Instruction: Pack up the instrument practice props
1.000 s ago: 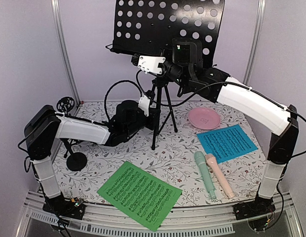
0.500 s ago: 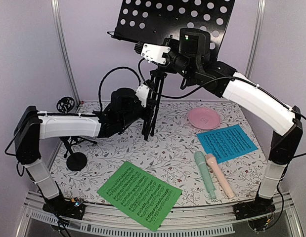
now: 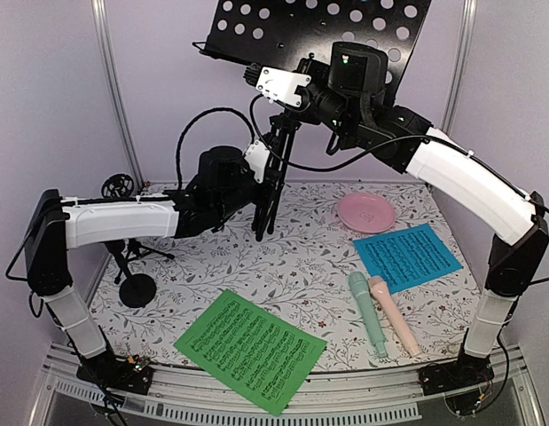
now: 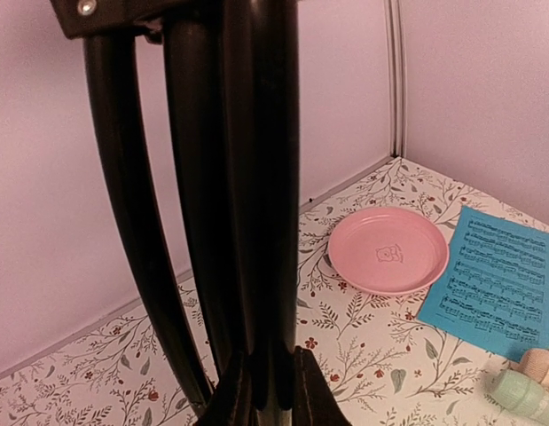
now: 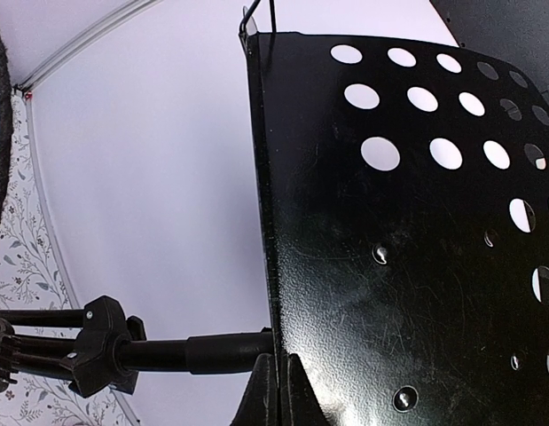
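Left gripper clamps the folded legs of the tripod while the right gripper pinches the lower edge of the black perforated music desk, held upright at the back of the floral table, near the pink dish.

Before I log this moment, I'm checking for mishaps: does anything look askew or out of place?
Only the music desk: it is tilted high near the back wall, and its tripod legs are folded together instead of spread, clamped by the left tool. Nothing looks spilled or damaged.
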`<action>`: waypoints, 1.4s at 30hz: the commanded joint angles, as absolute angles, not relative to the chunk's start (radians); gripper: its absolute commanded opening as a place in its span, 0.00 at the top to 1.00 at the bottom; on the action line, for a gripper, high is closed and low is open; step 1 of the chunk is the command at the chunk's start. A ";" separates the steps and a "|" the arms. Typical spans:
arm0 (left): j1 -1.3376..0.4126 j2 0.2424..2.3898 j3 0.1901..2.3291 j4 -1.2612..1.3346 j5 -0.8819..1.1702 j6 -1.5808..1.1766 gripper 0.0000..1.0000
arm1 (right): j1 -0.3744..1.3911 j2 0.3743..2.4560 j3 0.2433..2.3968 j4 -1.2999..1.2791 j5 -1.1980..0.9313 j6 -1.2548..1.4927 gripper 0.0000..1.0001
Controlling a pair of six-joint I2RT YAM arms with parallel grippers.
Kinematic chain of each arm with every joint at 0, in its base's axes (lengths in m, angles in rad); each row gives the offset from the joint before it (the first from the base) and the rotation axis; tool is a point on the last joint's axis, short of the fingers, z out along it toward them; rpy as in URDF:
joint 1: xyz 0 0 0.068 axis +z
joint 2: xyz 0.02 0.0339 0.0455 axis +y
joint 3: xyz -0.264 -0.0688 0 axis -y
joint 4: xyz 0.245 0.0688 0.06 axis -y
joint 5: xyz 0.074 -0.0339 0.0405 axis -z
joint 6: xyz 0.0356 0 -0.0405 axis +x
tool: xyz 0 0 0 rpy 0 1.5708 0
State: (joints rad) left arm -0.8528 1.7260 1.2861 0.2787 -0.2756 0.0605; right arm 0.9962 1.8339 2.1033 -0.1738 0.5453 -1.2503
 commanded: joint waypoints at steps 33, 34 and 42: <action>-0.890 1.481 1.456 0.369 0.131 0.024 1.00 | 1.139 1.789 1.980 -0.007 0.458 -1.100 1.00; -0.889 1.462 1.447 0.371 0.175 0.017 1.00 | 1.138 1.780 1.955 -0.009 0.452 -1.078 1.00; -0.806 1.203 1.185 0.597 0.524 -0.230 1.00 | 1.142 1.615 1.698 -0.012 0.290 -0.896 1.00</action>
